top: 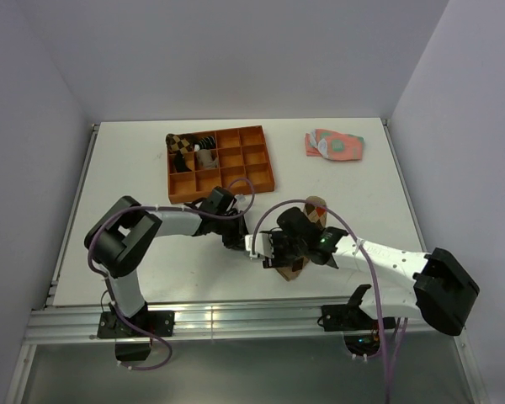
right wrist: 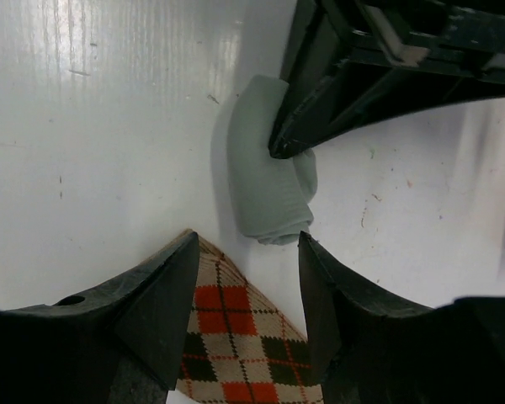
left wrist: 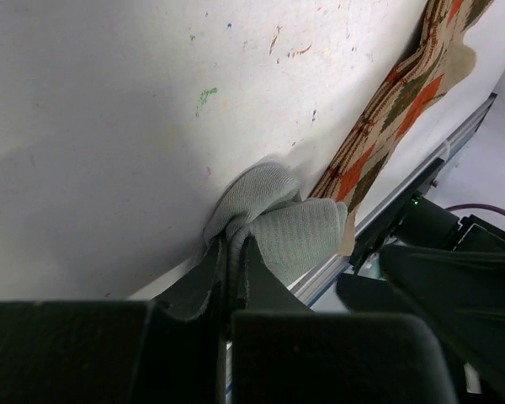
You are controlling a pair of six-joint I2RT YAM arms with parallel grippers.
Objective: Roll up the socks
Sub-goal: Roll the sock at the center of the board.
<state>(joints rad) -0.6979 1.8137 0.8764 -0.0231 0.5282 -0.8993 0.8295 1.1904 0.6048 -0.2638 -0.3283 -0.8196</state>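
The grey sock (right wrist: pixel 265 185) lies bunched into a short roll on the white table; it also shows in the left wrist view (left wrist: pixel 290 227). My left gripper (left wrist: pixel 230 252) is shut on its edge, fabric pinched between the fingers. In the top view the left gripper (top: pixel 236 236) sits mid-table. The tan argyle sock (right wrist: pixel 244 337) lies flat under my right gripper (right wrist: pixel 248 252), which is open over its tip, just short of the grey roll. The argyle sock also shows in the top view (top: pixel 313 210) and the left wrist view (left wrist: pixel 396 109). The right gripper (top: pixel 269 248) faces the left one.
An orange divided tray (top: pixel 220 162) with some rolled socks stands at the back centre. A pink-and-green sock pair (top: pixel 335 145) lies at the back right. The table's metal front rail (top: pixel 236 320) runs in front of the grippers.
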